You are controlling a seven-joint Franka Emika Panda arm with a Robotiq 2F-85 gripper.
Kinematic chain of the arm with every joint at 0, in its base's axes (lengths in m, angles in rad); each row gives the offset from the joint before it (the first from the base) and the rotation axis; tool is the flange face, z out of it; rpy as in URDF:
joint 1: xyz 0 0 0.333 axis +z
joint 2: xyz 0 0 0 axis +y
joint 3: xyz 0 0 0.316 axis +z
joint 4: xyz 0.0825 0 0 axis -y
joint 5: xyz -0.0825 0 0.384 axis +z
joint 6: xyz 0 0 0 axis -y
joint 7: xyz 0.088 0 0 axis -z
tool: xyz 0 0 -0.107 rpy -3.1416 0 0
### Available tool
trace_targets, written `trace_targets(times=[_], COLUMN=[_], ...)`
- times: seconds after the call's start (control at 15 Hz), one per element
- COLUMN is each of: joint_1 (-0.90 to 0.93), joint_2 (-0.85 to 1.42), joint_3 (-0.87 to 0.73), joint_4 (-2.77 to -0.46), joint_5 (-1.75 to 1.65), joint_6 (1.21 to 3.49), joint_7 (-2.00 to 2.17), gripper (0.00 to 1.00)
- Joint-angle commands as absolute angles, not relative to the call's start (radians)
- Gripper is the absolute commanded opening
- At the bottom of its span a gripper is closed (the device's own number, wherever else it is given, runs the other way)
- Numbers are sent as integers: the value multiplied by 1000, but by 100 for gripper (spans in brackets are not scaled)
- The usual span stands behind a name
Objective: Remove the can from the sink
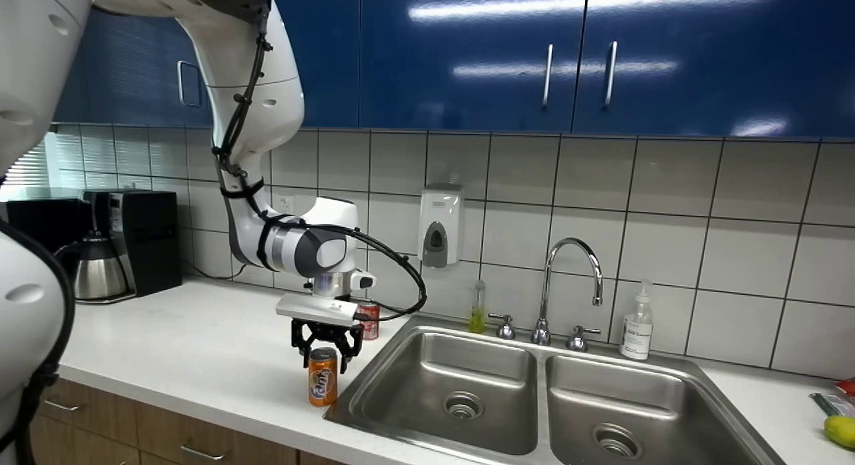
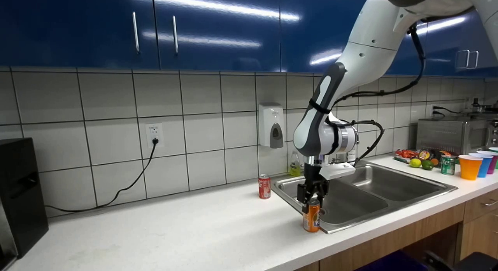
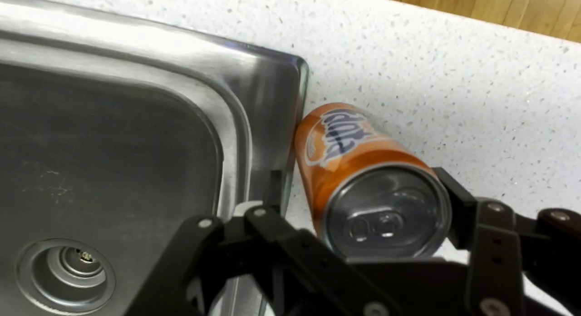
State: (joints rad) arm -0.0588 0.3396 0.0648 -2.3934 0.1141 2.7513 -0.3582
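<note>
As the arm [image 1: 277, 97] reaches down over the counter [image 1: 194, 345], we find the can [image 1: 323, 379] standing upright on it, out of the sink [image 1: 542, 398] and just beside a front corner. The jaws point down on either side of the can's top [image 3: 386, 193], parted wider than it and gripping nothing; in the wrist view we see a gap on the sink side, while away from the sink the top sits so close that we cannot tell whether it touches. The can's tab [image 3: 374, 226] lies flat on its top.

Each of the sink's two bowls [image 1: 411, 395] has a round drain [image 1: 463, 405] in its bottom. Behind them, we see a bottle [image 1: 479, 298] with yellow-green liquid [image 1: 477, 320] in its lower part, and a clear pump bottle [image 1: 639, 317] with a white label [image 1: 636, 338]. The dispenser [image 1: 441, 224] on the wall [image 1: 594, 178] hides its contents from us. A red can [image 2: 264, 186] stands near the sink; beyond the sink, in an exterior view, we see a green can [image 2: 448, 165] and several cups [image 2: 469, 169], orange, blue and purple among them, and cannot tell what they hold. A steel carafe [image 1: 100, 278] sits in the coffee maker [image 1: 157, 244], its contents hidden.
</note>
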Motion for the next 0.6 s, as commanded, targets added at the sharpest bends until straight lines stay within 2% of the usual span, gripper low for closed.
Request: trace_targets(times=[0.0, 0.53], joint_1=[-83, -99], joint_2=[361, 337], joint_3=[82, 91], joint_4=[-2390, -2392], joint_5=[90, 96], joint_6=[2772, 2754], joint_7=[-369, -379], gripper=[100, 100])
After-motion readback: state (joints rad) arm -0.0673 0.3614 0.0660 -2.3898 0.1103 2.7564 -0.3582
